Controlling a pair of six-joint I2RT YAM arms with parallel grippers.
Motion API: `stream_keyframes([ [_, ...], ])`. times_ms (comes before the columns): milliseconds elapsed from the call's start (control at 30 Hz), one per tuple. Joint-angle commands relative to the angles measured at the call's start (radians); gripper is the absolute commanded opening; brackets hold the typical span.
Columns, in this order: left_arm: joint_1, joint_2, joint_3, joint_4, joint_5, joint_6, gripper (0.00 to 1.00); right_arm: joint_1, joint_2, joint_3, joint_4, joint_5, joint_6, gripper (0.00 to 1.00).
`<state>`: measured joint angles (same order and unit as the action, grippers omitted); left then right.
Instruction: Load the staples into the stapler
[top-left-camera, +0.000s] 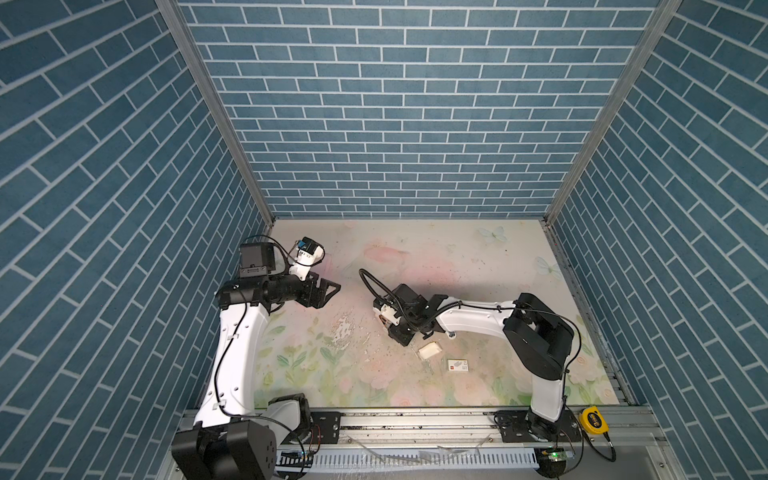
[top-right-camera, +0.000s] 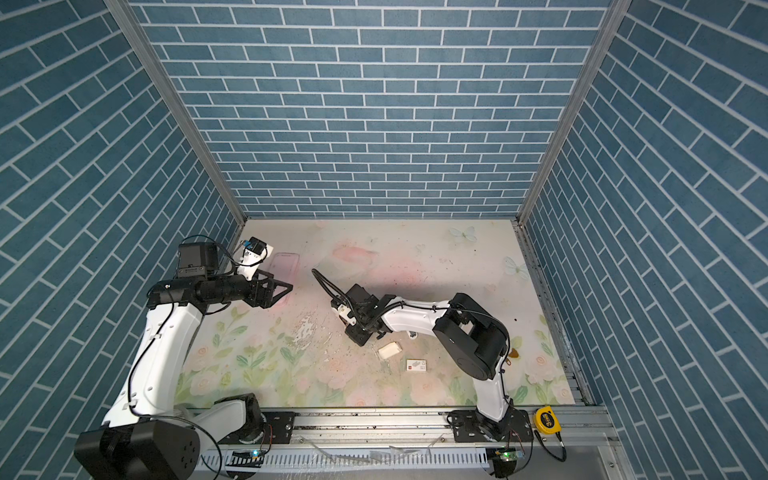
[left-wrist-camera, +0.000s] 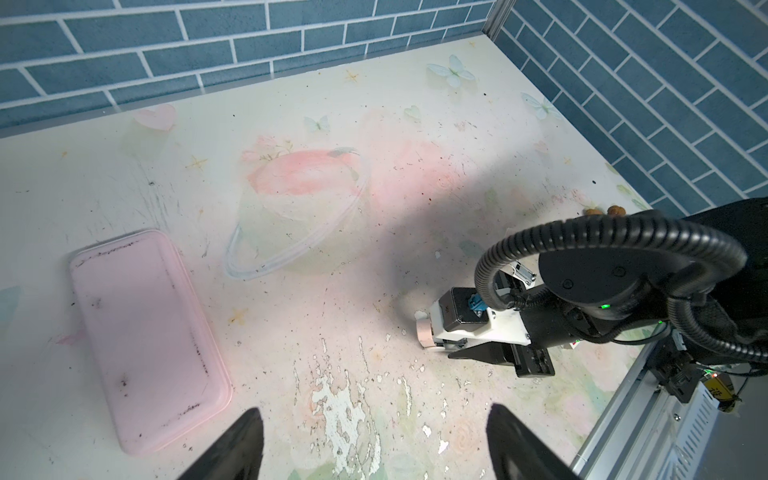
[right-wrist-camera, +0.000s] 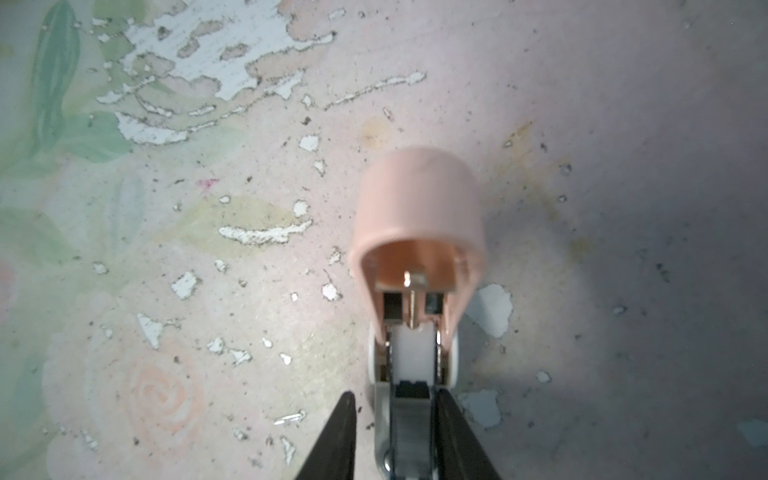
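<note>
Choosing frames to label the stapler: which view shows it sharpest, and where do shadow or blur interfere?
Right wrist view: stapler large but slightly soft, its near end blurred; grey shadow darkens the table beside it. Left wrist view: sharper, stapler small, beside a broad shadow. Both top views: stapler barely visible.

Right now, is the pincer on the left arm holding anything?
No, the left pincer is open, its two black fingers spread wide with only the table showing between them.
</note>
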<state>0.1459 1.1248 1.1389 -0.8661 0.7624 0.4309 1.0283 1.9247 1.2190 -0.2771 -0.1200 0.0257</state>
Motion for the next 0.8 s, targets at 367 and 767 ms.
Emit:
stream_keyframes([
  [367, 0.007, 0.035, 0.016, -0.052, 0.03, 0.124, 0.91, 0.0, -0.096, 0.013, -0.034, 0.068, 0.023, 0.35],
  [767, -0.015, 0.219, 0.113, -0.158, 0.015, 0.37, 0.82, -0.054, -0.247, -0.059, -0.137, -0.005, 0.403, 0.23],
])
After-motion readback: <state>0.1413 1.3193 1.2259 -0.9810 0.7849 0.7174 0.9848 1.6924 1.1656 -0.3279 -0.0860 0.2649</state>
